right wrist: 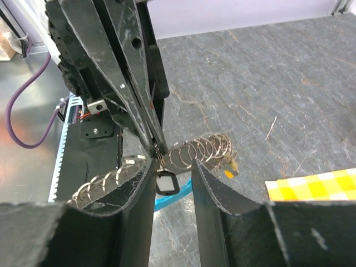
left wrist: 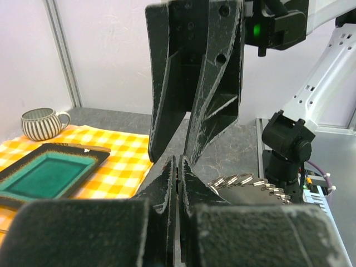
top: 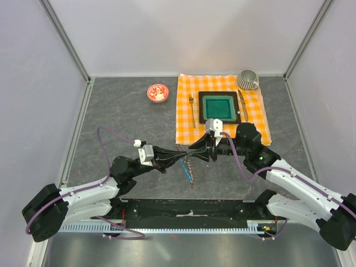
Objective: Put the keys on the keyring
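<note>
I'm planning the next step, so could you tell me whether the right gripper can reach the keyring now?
Probably yes: the right gripper has its open jaws astride the keyring, which the left gripper pinches shut; only that grip crowds the spot.

Keyring [right wrist: 203,150]: thin grey metal loop wound in small coils. Pinched at one spot by closed left tool [right wrist: 157,146]. Coils run off to both sides of pinch. Curved cyan piece [right wrist: 177,199] hangs beneath. Seen from above, loop droops toward near edge of counter [right wrist: 278,83].

Keys [right wrist: 166,181]: small dark-rimmed pale tag dangles just below pinch. Yellow tag sits at far coil end. Blades too small to make out.
</note>
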Action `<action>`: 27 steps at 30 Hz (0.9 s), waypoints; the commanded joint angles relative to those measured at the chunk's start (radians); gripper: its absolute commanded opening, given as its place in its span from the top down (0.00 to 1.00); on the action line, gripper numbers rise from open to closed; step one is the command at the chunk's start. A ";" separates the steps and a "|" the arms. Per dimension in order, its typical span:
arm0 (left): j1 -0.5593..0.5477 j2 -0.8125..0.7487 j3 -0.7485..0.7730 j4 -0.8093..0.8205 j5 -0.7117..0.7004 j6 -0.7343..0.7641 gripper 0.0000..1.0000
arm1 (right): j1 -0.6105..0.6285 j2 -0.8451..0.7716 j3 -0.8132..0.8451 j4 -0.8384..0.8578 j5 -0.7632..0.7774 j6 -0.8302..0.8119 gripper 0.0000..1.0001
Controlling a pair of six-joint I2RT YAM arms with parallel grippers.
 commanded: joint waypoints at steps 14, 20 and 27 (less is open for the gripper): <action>-0.007 -0.010 0.037 0.111 0.003 0.026 0.98 | 0.007 0.001 -0.008 0.005 -0.038 0.007 0.65; -0.007 0.013 0.045 0.145 0.023 0.009 0.98 | 0.007 0.012 -0.019 0.068 -0.067 0.027 0.66; -0.008 0.011 0.045 0.162 0.027 0.002 0.98 | 0.007 0.024 -0.029 0.085 -0.079 0.061 0.68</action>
